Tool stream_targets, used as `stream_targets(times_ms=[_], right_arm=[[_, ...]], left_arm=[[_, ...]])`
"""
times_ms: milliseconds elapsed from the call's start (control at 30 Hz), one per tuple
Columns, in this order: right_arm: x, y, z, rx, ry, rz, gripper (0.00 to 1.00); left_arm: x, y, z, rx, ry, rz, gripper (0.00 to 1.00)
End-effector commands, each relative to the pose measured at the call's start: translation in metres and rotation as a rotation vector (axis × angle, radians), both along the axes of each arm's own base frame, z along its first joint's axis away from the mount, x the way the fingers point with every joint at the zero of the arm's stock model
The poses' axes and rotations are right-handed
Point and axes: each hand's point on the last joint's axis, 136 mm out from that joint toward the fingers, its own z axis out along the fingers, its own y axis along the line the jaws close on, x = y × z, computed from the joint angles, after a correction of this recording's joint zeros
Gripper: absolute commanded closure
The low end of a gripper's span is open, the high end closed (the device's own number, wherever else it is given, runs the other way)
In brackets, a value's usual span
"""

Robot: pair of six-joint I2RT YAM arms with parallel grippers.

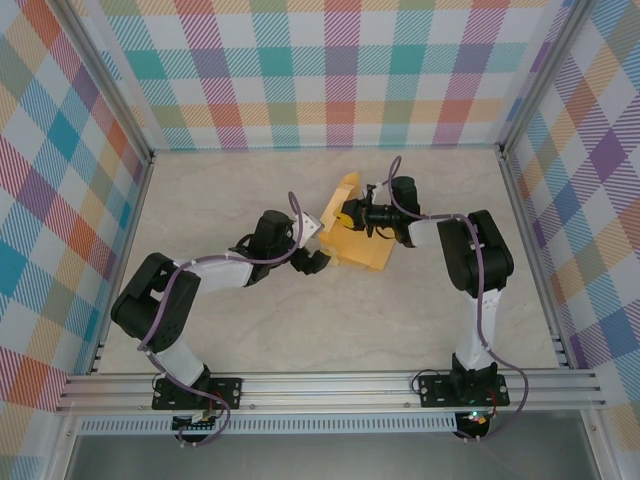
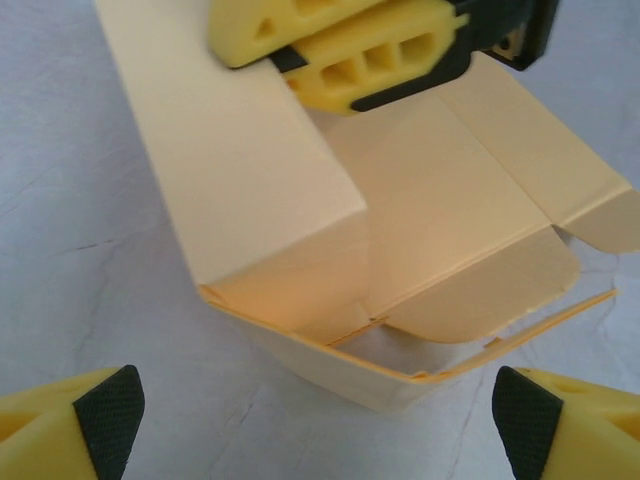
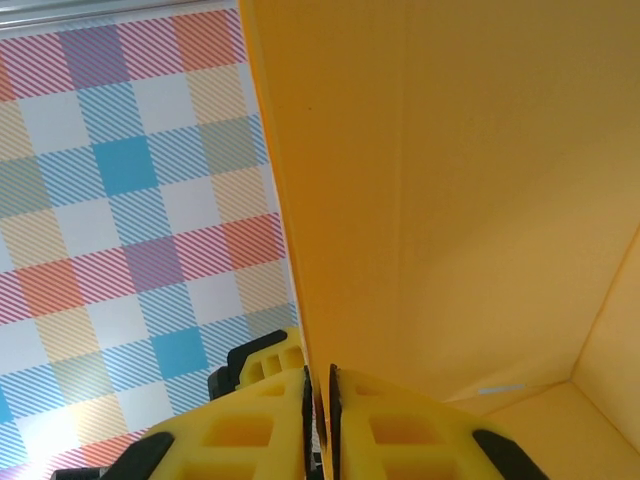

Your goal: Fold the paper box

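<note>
Here, seen from above, the paper box (image 1: pixel 365 248) lies on the pale marbled table (image 1: pixel 250 330) near its middle, between my two arms. It is partly formed: one long panel stands up and the flaps are loose. The right gripper (image 1: pixel 347 212) reaches in from the right and meets the box at its far-left corner. In the right wrist view its jaws are pressed together on the edge of a raised card panel (the card runs straight up between the fingers), with the checked wall (image 3: pixel 130 200) behind. The left gripper (image 2: pixel 318 425) sits just short of the box's open near end. Its jaws are spread wide, and the black pads (image 2: pixel 108 418) touch nothing. Through that open end I see a curved inner flap resting against the box floor.
</note>
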Motion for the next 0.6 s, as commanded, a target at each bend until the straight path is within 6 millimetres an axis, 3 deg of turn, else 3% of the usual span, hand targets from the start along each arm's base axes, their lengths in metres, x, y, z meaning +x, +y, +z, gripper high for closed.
stream_targets(times_ms=[0, 200, 567], right_arm=[[-0.007, -0.001, -0.013, -0.024, 0.031, 0.015, 0.78], [-0.019, -0.007, -0.017, -0.088, 0.027, 0.034, 0.54], [-0.046, -0.017, -0.039, -0.126, 0.080, 0.052, 0.23]], left_arm=[[-0.001, -0.009, 0.016, 0.006, -0.049, -0.086, 0.06], [0.013, -0.006, 0.012, 0.019, -0.050, -0.041, 0.07], [0.027, -0.009, 0.002, 0.029, -0.025, 0.014, 0.10]])
